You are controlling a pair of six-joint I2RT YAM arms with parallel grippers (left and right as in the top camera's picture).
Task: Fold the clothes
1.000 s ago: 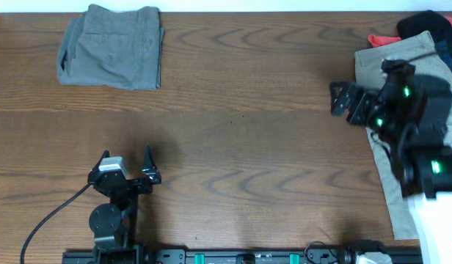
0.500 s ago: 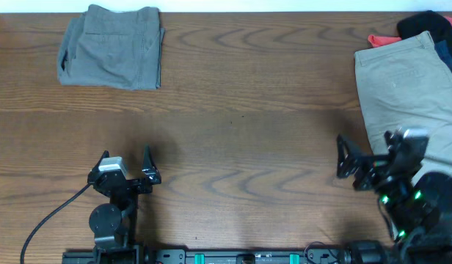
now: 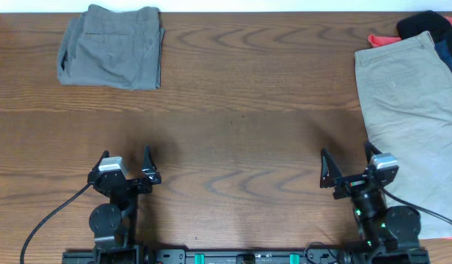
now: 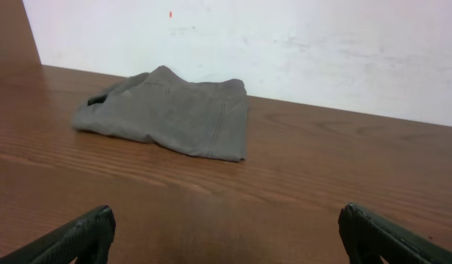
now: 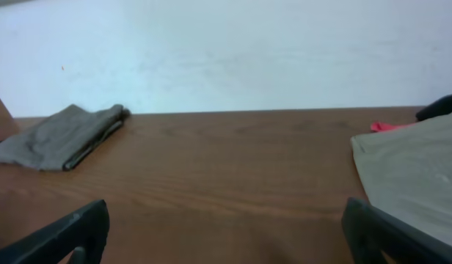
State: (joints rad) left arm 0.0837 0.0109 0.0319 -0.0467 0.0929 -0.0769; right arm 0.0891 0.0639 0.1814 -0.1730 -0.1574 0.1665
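While the folded grey-green cotton shorts lie in a tidy block at the far left corner of the brown wooden counter, neither arm is touching any cloth. That pair looks done to me.

The left gripper hangs well above the counter at the near edge with its fingers spread wide and nothing between them, well apart from the folded pair. The right gripper sits level with it and is just as spread and just as empty. Its outer finger is high above the left side edge of the large tan cotton shorts.

Those tan shorts lie flat along the right side with the waistband towards the far edge. They run out of the overhead view on the right, so I cannot tell whether they hang off the counter. Behind them a red piece and a dark navy piece are bunched together, touching the waistband.

I take the tan pair to be next. To do it well, the right gripper should pinch only the top layer at the near left hem and draw the cloth towards the middle. The left gripper can then reach the other corner. Both should lift together and keep the fabric taut. The pull should be slow, so the red and navy pieces are not dragged along.
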